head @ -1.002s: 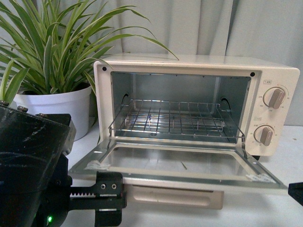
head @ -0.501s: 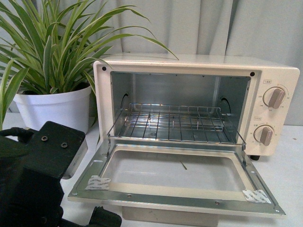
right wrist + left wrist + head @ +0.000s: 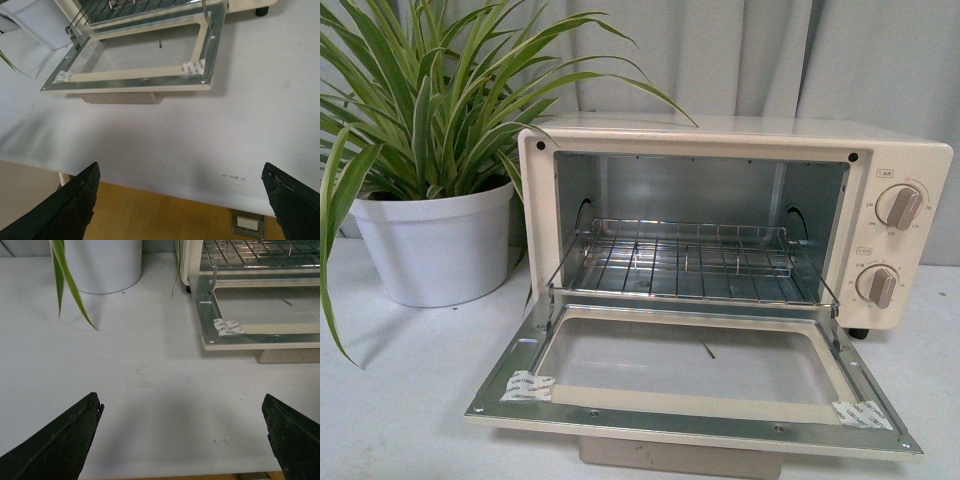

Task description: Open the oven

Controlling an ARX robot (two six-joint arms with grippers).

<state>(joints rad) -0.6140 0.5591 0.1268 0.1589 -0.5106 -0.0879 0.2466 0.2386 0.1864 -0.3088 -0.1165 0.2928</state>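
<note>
The oven point(image 3: 735, 215), a cream-white sheet-metal box with a bright steel cavity, sits on the white worktop point(image 3: 410, 390) just right of a potted plant point(image 3: 435, 235); by its bulk it looks heavy enough to stay put under a light pull, though a hard tug could slide it on the smooth surface. Its door point(image 3: 695, 385) already lies folded down nearly flat, a stiff metal frame around a glass pane that I judge fragile, so force belongs on the long bar handle point(image 3: 120, 97) under the front edge, rigid and rounded, not on the glass. The thin wire rack point(image 3: 685, 262) sits inside, springy-looking. Two ribbed round knobs point(image 3: 898, 206) stand at the right. The left hand point(image 3: 182, 437) and right hand point(image 3: 180, 200) both gape wide, empty, well short of the door.
</note>
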